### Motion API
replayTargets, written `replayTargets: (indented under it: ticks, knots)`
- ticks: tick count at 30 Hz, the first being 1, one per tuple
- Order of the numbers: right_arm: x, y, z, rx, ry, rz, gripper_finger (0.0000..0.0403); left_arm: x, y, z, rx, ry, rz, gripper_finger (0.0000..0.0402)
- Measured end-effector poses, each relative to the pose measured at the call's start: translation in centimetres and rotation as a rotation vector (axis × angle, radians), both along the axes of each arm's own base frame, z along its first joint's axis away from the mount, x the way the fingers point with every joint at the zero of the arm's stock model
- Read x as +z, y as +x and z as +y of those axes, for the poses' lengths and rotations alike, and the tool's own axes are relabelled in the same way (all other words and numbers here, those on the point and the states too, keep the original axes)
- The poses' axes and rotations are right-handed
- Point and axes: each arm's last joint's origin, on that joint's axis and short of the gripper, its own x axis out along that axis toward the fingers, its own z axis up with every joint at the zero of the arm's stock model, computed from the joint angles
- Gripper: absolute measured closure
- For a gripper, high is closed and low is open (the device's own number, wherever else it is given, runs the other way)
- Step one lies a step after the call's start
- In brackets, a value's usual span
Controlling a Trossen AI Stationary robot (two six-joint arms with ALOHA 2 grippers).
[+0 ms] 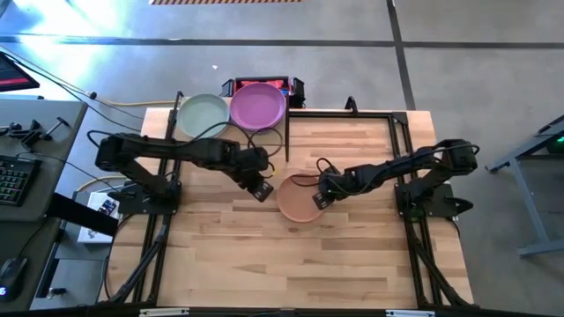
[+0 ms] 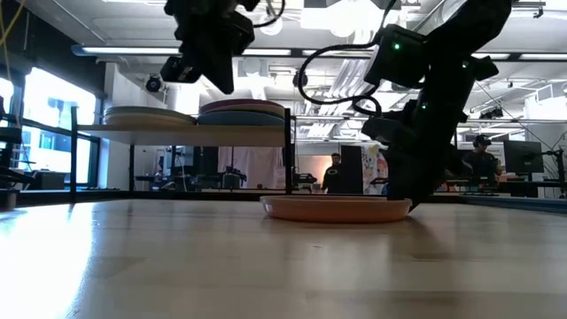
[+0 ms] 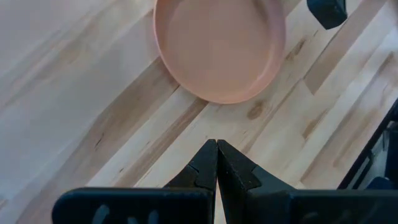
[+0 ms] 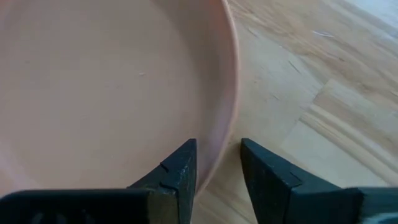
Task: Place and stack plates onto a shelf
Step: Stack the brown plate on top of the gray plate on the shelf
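Peach plate (image 1: 300, 199) flat on counter (image 1: 352, 264). Right pincer (image 4: 217, 168) straddles its rim, fingers parted, not clamped. Left pincer (image 3: 216, 163) closed, empty, hovering beside plate. Purple plate (image 1: 257, 106), sage plate (image 1: 203, 114) on shelf (image 2: 195, 130).

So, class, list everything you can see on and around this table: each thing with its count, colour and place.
peach-pink plate: one, lying flat mid-table
sage green plate: one, on top of the shelf's left stack
purple plate: one, on top of the shelf's right stack
lower plates: count unclear, beneath both top plates
shelf: one, light wood on black supports, at the table's far left corner
table: one, planked light wood
keyboard: one, dark, on a desk to the left
people: two, in the room beyond
left gripper: shut, raised beside the peach-pink plate
right gripper: open, astride that plate's rim
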Motion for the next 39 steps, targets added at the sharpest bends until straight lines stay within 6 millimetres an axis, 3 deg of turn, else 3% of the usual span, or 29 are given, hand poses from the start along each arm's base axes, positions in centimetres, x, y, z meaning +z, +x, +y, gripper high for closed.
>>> replayTargets:
  ticks: [8, 16, 32, 39]
  knots:
    - [-0.3, 0.1, 0.0, -0.016, 0.01, 0.011, 0.0298, -1.4, 1.2, 0.0, -0.003, -0.008, 0.019, 0.0401]
    - [-0.3, 0.1, 0.0, 0.042, 0.003, 0.018, 0.0393, -1.5, 1.5, 0.0, -0.005, -0.011, 0.003, 0.0401]
    - [-0.2, 0.0, 0.2, 0.141, 0.029, 0.025, 0.0402, -1.5, 1.5, 0.1, 0.019, -0.023, 0.009, 0.04]
    - [0.2, -0.3, 0.5, 0.18, 0.077, 0.022, 0.0403, -1.5, 1.4, 0.1, 0.018, -0.023, 0.012, 0.0368]
